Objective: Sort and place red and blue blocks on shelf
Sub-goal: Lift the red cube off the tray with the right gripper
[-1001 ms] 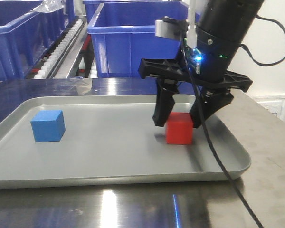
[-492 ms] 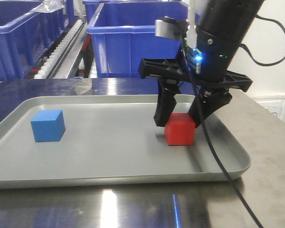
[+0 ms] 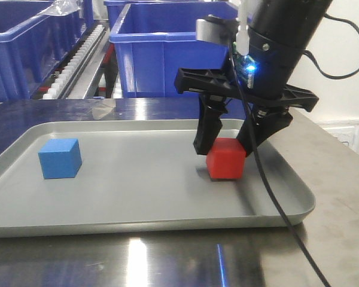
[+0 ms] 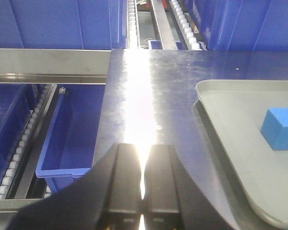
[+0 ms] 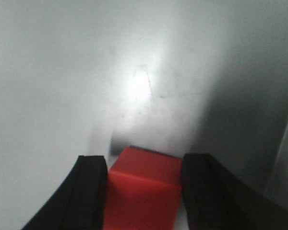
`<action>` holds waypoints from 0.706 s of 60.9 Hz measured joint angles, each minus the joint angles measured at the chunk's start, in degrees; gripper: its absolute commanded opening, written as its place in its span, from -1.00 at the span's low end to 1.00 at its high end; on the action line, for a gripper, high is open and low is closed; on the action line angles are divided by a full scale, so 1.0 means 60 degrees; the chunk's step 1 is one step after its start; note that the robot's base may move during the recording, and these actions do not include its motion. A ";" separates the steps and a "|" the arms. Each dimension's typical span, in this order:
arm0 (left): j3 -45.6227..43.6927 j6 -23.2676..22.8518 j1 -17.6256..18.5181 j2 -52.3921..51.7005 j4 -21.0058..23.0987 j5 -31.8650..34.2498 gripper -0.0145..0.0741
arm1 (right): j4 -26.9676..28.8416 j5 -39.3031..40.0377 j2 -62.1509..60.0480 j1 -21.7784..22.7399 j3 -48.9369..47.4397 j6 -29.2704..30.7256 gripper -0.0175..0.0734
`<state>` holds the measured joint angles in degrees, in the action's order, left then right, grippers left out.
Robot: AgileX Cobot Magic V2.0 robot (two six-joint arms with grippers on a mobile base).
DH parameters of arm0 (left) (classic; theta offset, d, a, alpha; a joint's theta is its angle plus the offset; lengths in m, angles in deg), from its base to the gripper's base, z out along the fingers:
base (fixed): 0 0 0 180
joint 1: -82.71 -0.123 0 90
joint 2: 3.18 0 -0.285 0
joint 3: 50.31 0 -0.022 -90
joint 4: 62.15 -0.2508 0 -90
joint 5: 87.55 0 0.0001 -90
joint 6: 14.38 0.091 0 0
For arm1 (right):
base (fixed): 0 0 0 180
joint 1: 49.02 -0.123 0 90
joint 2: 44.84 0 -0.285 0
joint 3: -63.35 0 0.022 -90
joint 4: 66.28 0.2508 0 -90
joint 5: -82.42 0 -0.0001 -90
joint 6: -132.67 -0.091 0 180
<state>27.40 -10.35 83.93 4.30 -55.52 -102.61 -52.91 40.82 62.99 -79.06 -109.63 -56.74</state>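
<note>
Steel, brushed and glaring under the lamps, lies beneath the left tool (image 4: 143,191). Its two black fingers (image 4: 125,182) are pressed together with only a sliver of light between them, and they hold nothing over the bare table (image 4: 149,96). Off to that side the shelf (image 4: 43,62) shows a flat front rail, with a blue crate (image 4: 69,143) sitting on rollers in the tier below.

Moving right, a grey tray (image 3: 137,203) lies flat on the table. The blue block (image 3: 60,158) rests on the tray floor near its left end, square to me and touching nothing else. Big blue crates (image 3: 167,54) stand behind the tray, past the table's far edge.

Well apart from the blue one, toward the tray's right end, is the red block (image 3: 225,159). The right tool (image 3: 223,149) reaches down onto it from above. Its fingers are drawn in narrow, one black pad (image 5: 91,191) against each side face, so the block is gripped between them. From where I stand the block sits very low over the tray floor, and I cannot tell whether its underside touches the metal
</note>
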 measured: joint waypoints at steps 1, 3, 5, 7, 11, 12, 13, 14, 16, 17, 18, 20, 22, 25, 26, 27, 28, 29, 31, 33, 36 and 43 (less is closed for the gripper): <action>0.0000 0.0000 0.0000 0.0000 0.0000 0.0000 -0.40 | 0.0000 0.0000 0.0000 0.0000 0.0000 0.0000 -0.40; 0.0000 0.0000 0.0000 0.0000 0.0000 0.0000 -0.40 | 0.0000 0.0000 0.0000 0.0000 0.0000 0.0000 -0.40; 0.0000 0.0000 0.0000 0.0000 0.0000 0.0000 -0.40 | 0.0000 0.0000 0.0000 0.0000 0.0000 0.0000 -0.40; 0.0000 0.0000 0.0000 0.0000 0.0000 0.0000 -0.40 | 0.0000 0.0000 0.0000 0.0000 0.0000 0.0000 -0.40; 0.0000 0.0000 0.0000 0.0000 0.0000 0.0000 -0.40 | 0.0000 0.0000 0.0000 0.0000 0.0000 0.0000 -0.40; 0.0000 0.0000 0.0000 0.0000 0.0000 0.0000 -0.40 | 0.0000 0.0012 0.0000 0.0000 0.0000 0.0000 -0.40; 0.0000 0.0000 0.0000 0.0000 0.0000 0.0000 -0.40 | 0.0000 0.0012 0.0000 0.0000 0.0000 0.0000 -0.40; 0.0000 0.0000 0.0000 0.0000 0.0000 0.0000 -0.40 | 0.0000 0.0012 -0.0017 0.0000 0.0000 0.0000 -0.40; 0.0000 0.0000 0.0000 0.0000 0.0000 0.0000 -0.40 | 0.0000 0.0020 -0.0013 0.0000 0.0000 0.0000 -0.40; 0.0000 0.0000 0.0000 0.0000 0.0000 0.0000 -0.40 | 0.0000 0.0037 -0.0013 0.0000 0.0000 0.0000 -0.40; 0.0000 0.0000 0.0000 0.0000 0.0000 0.0000 -0.40 | 0.0000 0.0035 -0.0013 0.0000 0.0000 0.0000 -0.40; 0.0000 0.0000 0.0000 0.0000 0.0000 0.0000 -0.40 | 0.0000 0.0081 -0.0037 0.0000 0.0000 0.0000 -0.40; 0.0000 0.0000 0.0000 0.0000 0.0000 0.0000 -0.40 | 0.0000 0.0123 -0.0070 0.0000 0.0000 0.0000 -0.40; 0.0000 0.0000 0.0000 0.0000 0.0000 0.0000 -0.40 | 0.0000 0.0210 -0.0168 0.0000 0.0000 0.0000 -0.40; 0.0000 0.0000 0.0000 0.0000 0.0000 0.0000 -0.40 | 0.0000 0.0257 -0.0202 0.0000 0.0000 0.0000 -0.41; 0.0000 0.0000 0.0000 0.0000 0.0000 0.0000 -0.40 | 0.0000 0.0293 -0.0239 0.0000 0.0000 0.0000 -0.42; 0.0000 0.0000 0.0000 0.0000 0.0000 0.0000 -0.40 | 0.0000 0.0357 -0.0275 0.0000 0.0000 0.0000 -0.43; 0.0000 0.0000 0.0000 0.0000 0.0000 0.0000 -0.40 | 0.0000 0.0405 -0.0317 0.0000 0.0000 0.0000 -0.45; 0.0000 0.0000 0.0000 0.0000 0.0000 0.0000 -0.40 | 0.0000 0.0534 -0.0435 0.0000 0.0000 0.0000 -0.49; 0.0000 0.0000 0.0000 0.0000 0.0000 0.0000 -0.40 | 0.0000 0.0649 -0.0567 0.0000 0.0000 0.0000 -0.52; 0.0000 0.0000 0.0000 0.0000 0.0000 0.0000 -0.40 | -0.0017 0.0820 -0.0731 0.0000 0.0000 0.0000 -0.51; 0.0000 0.0000 0.0000 0.0000 0.0000 0.0000 -0.40 | -0.0197 0.1324 -0.1206 0.0000 0.0000 0.0000 -0.51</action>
<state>27.40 -10.35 83.93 4.30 -55.52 -102.61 -54.09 48.76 55.75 -79.06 -109.63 -56.74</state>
